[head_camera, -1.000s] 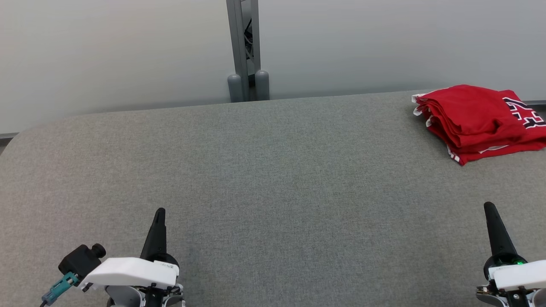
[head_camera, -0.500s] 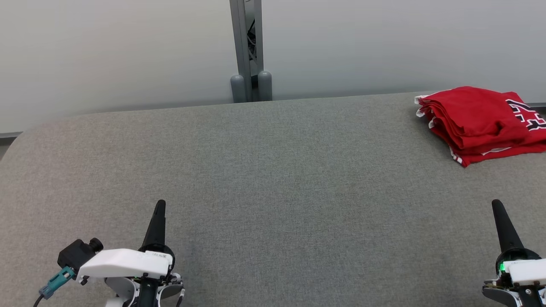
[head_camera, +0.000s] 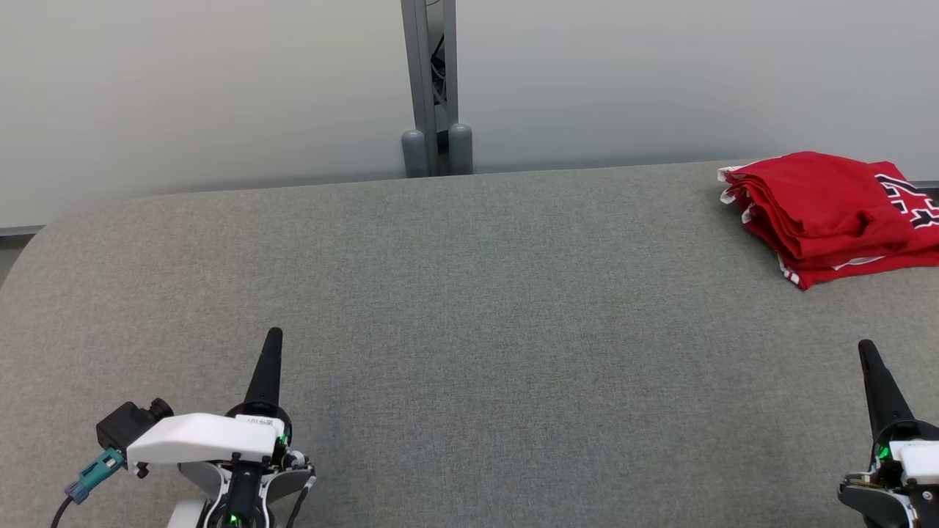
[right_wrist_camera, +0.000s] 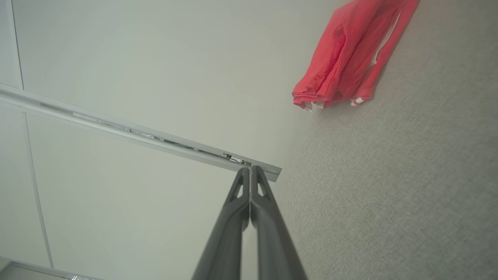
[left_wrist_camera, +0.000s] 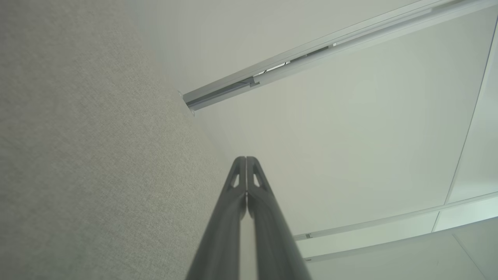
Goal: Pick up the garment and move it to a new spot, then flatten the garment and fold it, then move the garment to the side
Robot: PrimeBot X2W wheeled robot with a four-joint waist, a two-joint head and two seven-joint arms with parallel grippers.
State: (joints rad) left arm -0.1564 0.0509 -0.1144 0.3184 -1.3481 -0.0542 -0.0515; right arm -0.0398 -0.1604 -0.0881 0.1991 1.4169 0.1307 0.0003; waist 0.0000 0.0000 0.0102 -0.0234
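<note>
Light: bright, even and diffuse across all views. Shadows: faint and soft-edged; a narrow dark band under the garment [head_camera: 829,213], and another along the far edge of the table [head_camera: 469,293] where it meets the wall [head_camera: 183,95]. Wall: pale at top, shading greyer toward its base. Focus: head view sharp, with the table's weave legible. Wrist views: paler and washed out, the garment rendered pinkish; wall seam [left_wrist_camera: 469,116] bowed near the frame edge by the wide lens.

desk [head_camera: 469,293]: grey fabric top, rounded corner | wall [head_camera: 183,88]: pale panels | post [head_camera: 433,81]: grey metal, behind desk | light: even
</note>
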